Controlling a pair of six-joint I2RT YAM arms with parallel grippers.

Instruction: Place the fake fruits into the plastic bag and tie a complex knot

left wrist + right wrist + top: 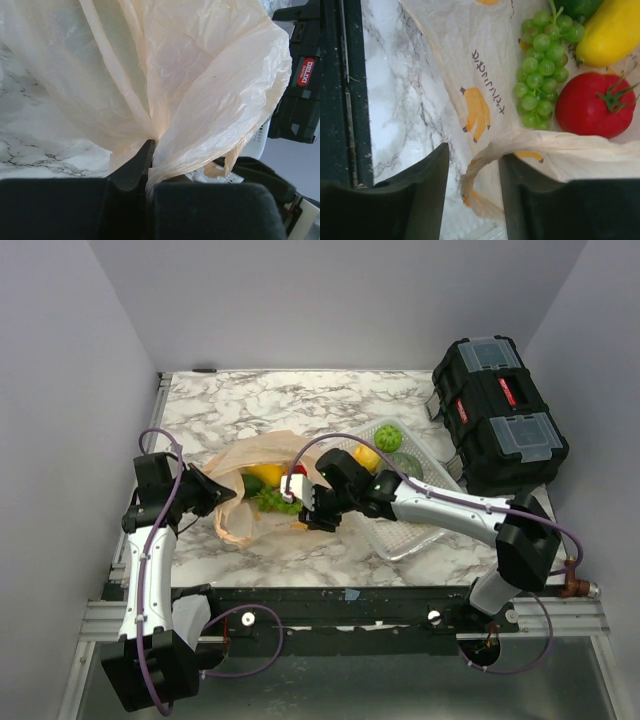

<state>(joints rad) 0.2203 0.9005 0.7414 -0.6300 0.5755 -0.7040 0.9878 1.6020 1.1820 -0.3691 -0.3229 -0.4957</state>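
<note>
Plastic bag, banana print, unreadable script, toolbox, red label

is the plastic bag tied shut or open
Open: the plastic bag gapes at its mouth, grapes and tomato visible inside, handles untied.

The left gripper is clamped on the plastic bag, while the right gripper is held spread apart.

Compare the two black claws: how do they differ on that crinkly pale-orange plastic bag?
The left gripper is shut; the right gripper is open. The left pinches a gathered fold of the pale-orange plastic bag; the right straddles its handle loop. Both are black and two-fingered.
</note>
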